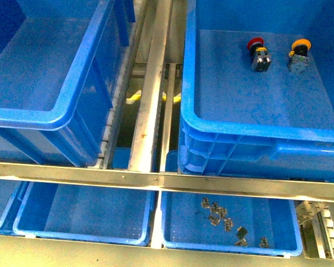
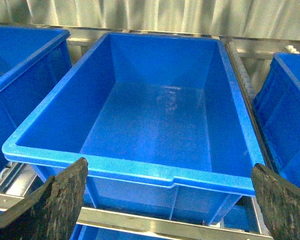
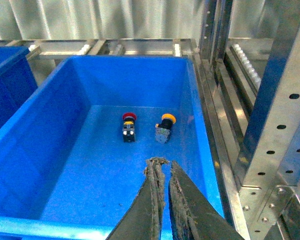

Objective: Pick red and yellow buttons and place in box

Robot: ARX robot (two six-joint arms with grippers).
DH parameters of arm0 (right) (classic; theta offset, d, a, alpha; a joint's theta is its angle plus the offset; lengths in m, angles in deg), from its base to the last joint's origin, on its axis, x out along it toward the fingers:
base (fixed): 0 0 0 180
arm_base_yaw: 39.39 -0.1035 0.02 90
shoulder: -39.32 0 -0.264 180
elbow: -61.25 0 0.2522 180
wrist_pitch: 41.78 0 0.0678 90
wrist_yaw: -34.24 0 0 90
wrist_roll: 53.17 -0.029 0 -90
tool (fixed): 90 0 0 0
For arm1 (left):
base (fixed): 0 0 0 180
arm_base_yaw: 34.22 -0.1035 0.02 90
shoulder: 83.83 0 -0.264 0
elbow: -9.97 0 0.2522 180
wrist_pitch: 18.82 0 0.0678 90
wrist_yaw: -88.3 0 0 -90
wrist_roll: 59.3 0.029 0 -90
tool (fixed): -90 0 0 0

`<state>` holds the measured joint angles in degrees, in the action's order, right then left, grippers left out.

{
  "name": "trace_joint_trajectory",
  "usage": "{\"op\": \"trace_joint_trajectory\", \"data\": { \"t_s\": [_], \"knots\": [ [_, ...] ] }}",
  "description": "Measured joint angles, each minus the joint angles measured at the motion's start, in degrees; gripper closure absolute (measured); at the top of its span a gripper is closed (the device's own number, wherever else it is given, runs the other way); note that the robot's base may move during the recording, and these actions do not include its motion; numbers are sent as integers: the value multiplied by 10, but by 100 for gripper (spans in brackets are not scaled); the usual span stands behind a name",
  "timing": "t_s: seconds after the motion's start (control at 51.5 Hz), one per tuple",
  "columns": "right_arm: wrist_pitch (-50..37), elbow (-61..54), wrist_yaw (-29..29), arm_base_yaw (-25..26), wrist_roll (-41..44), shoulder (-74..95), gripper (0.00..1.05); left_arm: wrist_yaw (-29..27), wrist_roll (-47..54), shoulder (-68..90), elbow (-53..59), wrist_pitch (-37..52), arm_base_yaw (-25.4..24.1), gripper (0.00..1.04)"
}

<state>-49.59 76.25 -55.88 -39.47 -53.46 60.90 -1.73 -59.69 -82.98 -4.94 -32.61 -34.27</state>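
Box (image 2: 135,172): empty, at left, in front of the left gripper (image 2: 165,200), whose fingers are spread wide.
Red button (image 1: 258,54), yellow button (image 1: 298,54): side by side in the right-hand crate (image 1: 250,128).
Right gripper (image 3: 162,190): pressed closed, empty; should open wide, then descend squarely over the red cap.

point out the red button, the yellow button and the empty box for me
red button (image 1: 256,43): front view, on its red cap
yellow button (image 1: 301,44): front view, on its yellow cap
empty box (image 2: 130,169): left wrist view, on its front rim
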Motion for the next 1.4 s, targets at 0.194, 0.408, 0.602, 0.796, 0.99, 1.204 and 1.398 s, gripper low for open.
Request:
{"op": "trace_joint_trajectory", "data": {
  "t_s": [0.194, 0.408, 0.602, 0.796, 0.99, 1.204, 1.398],
  "knots": [
    [47, 0, 0, 0, 0, -49, 101, 0, 0, 0, 0, 0, 0, 8],
    [88, 0, 0, 0, 0, -89, 101, 0, 0, 0, 0, 0, 0, 8],
    [135, 0, 0, 0, 0, -132, 101, 0, 0, 0, 0, 0, 0, 8],
    [213, 0, 1, 0, 0, -212, 101, 0, 0, 0, 0, 0, 0, 8],
    [215, 0, 1, 0, 0, -213, 101, 0, 0, 0, 0, 0, 0, 8],
    [215, 0, 1, 0, 1, -213, 87, 0, 0, 0, 0, 0, 0, 8],
    [215, 0, 1, 0, 1, -213, 55, 0, 0, 0, 0, 0, 0, 8]
  ]
}}
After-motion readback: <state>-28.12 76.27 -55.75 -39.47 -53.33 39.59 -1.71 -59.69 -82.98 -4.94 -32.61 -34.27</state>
